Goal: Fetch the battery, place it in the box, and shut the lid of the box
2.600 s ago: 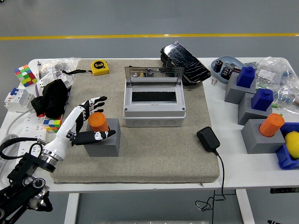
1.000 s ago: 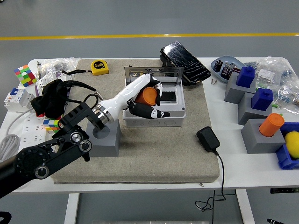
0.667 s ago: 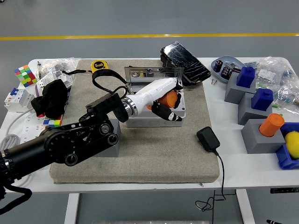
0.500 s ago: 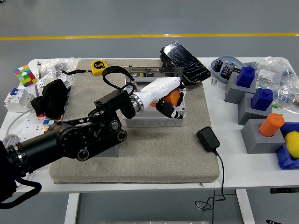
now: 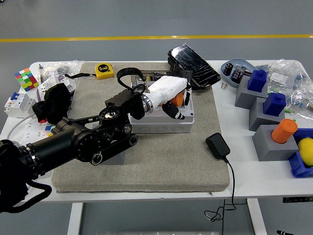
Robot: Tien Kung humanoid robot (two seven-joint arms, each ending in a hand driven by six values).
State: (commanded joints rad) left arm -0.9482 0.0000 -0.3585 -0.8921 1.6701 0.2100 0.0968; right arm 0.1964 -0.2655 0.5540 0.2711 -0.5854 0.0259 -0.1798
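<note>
My left hand (image 5: 175, 99) reaches over the grey box (image 5: 164, 124) in the middle of the mat, its fingers curled around the orange battery (image 5: 179, 99). The battery sits at the right end of the box's opening, mostly hidden by the white hand shell. The box's clear lid (image 5: 161, 74) stands open behind the hand. My black left arm (image 5: 88, 139) crosses the mat from the lower left and covers the grey holder block the battery came from. My right arm is out of view.
A black adapter with cable (image 5: 218, 146) lies right of the box. Grey blocks with blue pieces (image 5: 257, 81) and another orange battery (image 5: 284, 131) stand at the right. A yellow tape measure (image 5: 103, 71), a black pouch (image 5: 193, 66) and Rubik's cubes (image 5: 26, 79) lie around.
My left hand took the orange battery from the grey block at the left, carried it rightward over the box, and now holds it at the right end of the box's opening.
</note>
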